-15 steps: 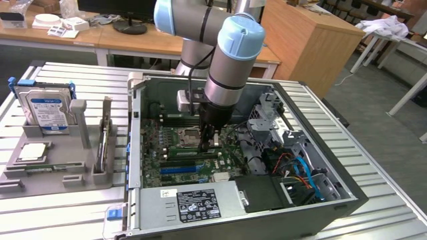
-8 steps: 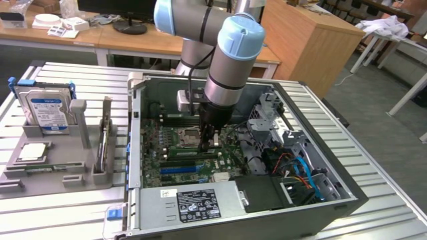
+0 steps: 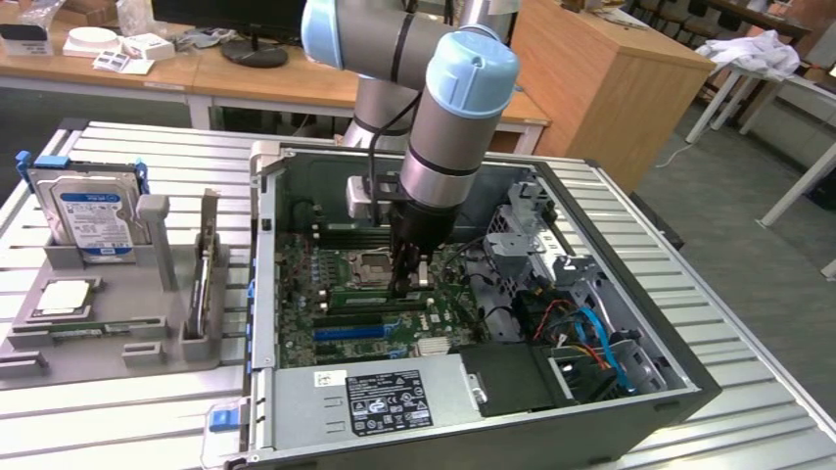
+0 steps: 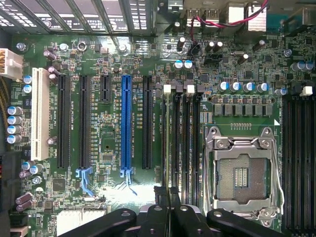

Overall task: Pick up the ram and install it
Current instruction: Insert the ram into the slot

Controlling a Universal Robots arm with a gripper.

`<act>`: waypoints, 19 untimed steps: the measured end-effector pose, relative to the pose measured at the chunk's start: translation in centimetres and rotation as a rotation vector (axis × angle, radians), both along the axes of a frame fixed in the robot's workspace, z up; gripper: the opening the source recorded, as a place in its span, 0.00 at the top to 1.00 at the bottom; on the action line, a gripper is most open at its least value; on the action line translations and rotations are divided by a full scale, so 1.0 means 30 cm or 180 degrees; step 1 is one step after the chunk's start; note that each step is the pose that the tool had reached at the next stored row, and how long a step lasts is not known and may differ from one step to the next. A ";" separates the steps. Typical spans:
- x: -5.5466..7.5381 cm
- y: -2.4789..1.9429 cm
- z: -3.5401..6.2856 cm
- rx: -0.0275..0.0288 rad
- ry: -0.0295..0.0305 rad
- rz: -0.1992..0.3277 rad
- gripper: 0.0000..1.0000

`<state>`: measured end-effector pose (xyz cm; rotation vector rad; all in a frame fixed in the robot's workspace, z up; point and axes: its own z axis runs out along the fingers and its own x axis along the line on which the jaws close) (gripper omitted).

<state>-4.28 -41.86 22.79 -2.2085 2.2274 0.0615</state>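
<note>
gripper (image 4: 168, 196) down inside pc case (image 3: 588, 431), jaws drawn together, tips over dimm slots (image 4: 180, 143) beside empty cpu socket (image 4: 242, 170). lined up w/ slot run, prob so a stick seats square. ram (image 4: 164, 143): thin green edge along slot nearest pcie side, straight out from tips; can't tell if pinched or seated. count: 4 dimm slots this side, 1 blue pcie slot (image 4: 126, 123), 1 hdd (image 3: 89, 211) stood upright in tray (image 3: 137, 304), prob for easy grab.

Arm (image 3: 451, 108) comes down from above into the open computer case (image 3: 627, 421), last link near vertical. Wrist (image 3: 438, 171) points straight down, roughly over the case's middle. Gripper (image 3: 413, 279) hangs low inside the case, close above its floor. Jaws closed, fingertips (image 4: 161, 196) almost touching.
</note>
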 end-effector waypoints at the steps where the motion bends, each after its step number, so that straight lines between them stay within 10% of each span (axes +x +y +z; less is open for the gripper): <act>1: 0.000 0.000 0.000 0.0000 0.0000 0.0000 0.88; 19: 0.000 -0.010 -0.001 0.0000 0.0000 0.0000 0.88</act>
